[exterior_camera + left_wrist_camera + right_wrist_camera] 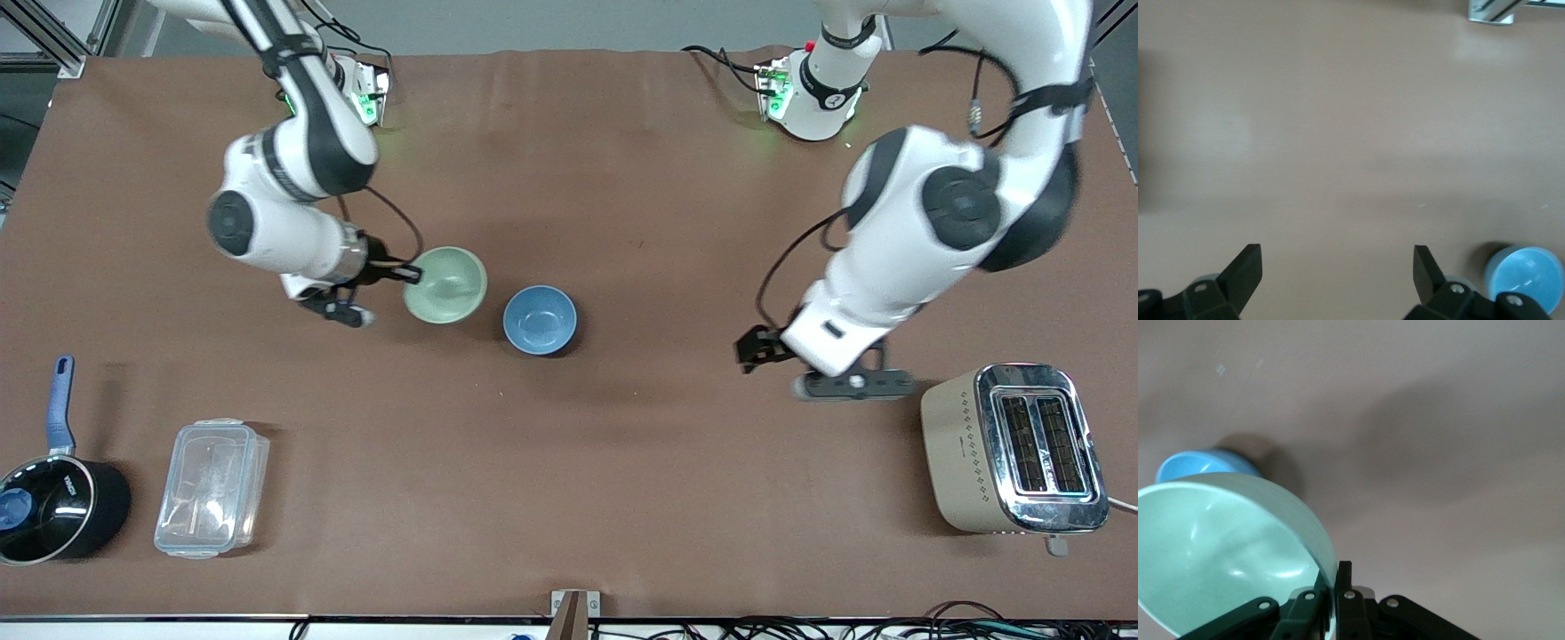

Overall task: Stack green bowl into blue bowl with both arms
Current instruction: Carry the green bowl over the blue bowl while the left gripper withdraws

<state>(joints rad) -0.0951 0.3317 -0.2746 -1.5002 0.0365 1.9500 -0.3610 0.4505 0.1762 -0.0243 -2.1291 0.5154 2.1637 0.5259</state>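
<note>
We saw a pale mint-green bowl (445,284) and, at its three o'clock, a medium-blue bowl (540,320) with a sky-blue inside, both on a brown table (569,462). The arms were white with black bands. The toaster (1013,449) was beige with a diamond pattern and chrome top.

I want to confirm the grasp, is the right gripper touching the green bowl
Touching. The right wrist view shows the right gripper closed on the green bowl, its rim between the fingers.
</note>
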